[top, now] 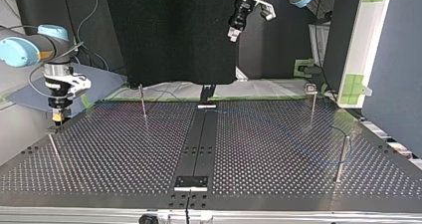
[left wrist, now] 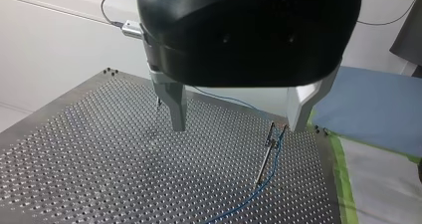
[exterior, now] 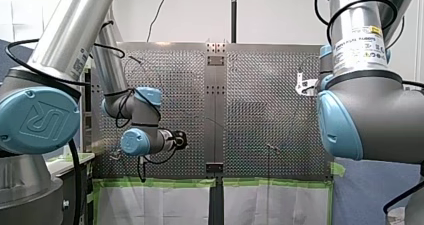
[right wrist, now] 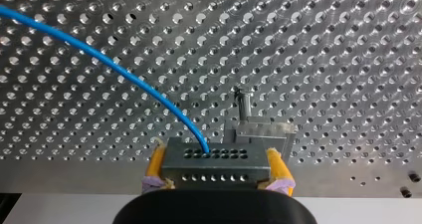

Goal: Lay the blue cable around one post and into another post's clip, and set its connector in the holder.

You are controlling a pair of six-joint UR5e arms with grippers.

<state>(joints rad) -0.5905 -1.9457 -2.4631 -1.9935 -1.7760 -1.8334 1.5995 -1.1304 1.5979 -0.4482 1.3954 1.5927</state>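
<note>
right wrist: right tool [right wrist: 215, 160] clamps connector [right wrist: 214, 168], blue cable [right wrist: 124, 72] exits it, holder [right wrist: 263, 132] just ahead | left wrist: left tool [left wrist: 237, 127] wide, cable beside post [left wrist: 265, 157] | top: grip too small to tell

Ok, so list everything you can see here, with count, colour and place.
Table: one, silver, perforated.
Posts: four, thin metal, spread over the table.
Holder: one, metal, near the table's edge.
Connector: one, grey, just short of the holder.
Blue cable: one, blue, from the connector across the table.
Green tape: strips, along the table's edge.
My left gripper: one, black, metal fingers, open above the table.
My right gripper: one, yellow pads, shut on the connector.
</note>
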